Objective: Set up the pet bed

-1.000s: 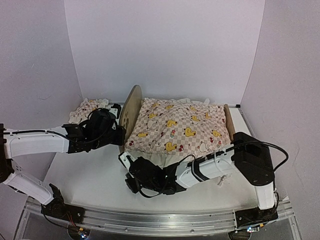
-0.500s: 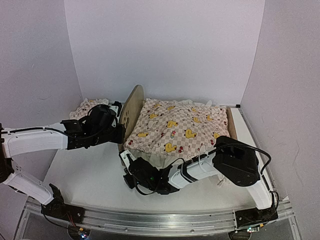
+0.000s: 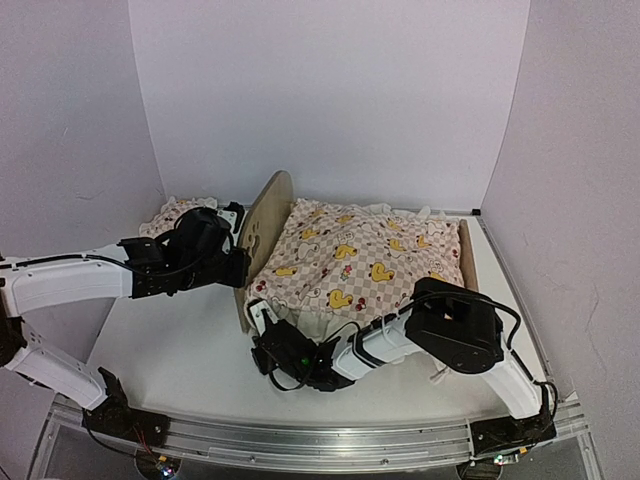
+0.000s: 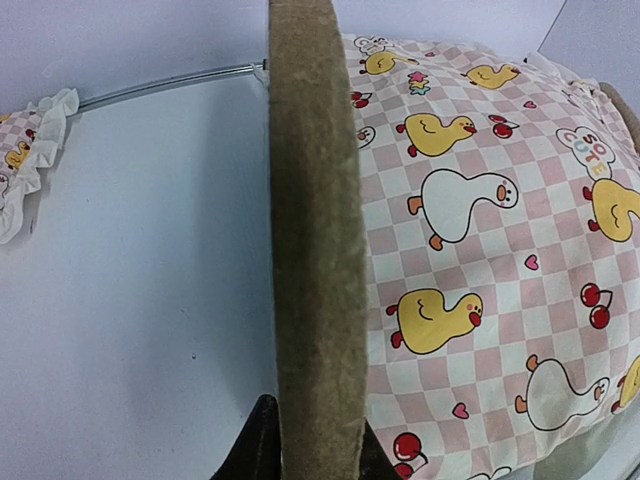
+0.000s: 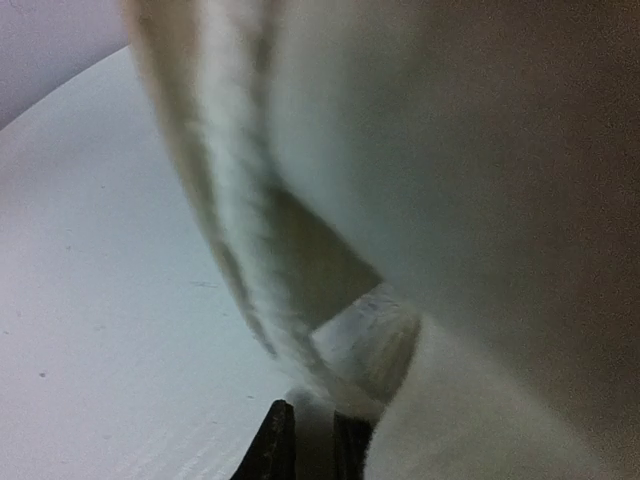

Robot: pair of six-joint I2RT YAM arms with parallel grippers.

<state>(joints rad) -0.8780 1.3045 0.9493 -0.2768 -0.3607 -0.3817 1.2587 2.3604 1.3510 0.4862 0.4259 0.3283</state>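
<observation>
The bed stands mid-table, under the cover. It looks light and stiff. My left gripper pinches its headboard edge, a sound hold. I cannot tell whether my right gripper grips anything.

Overhead view, wrist close-ups, shared pet bed

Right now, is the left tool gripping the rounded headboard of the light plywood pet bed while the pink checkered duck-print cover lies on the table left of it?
Not quite. The top external view shows the pink checkered duck-print cover spread on the light plywood pet bed, right of its headboard; the left tool does grip that headboard.
</observation>
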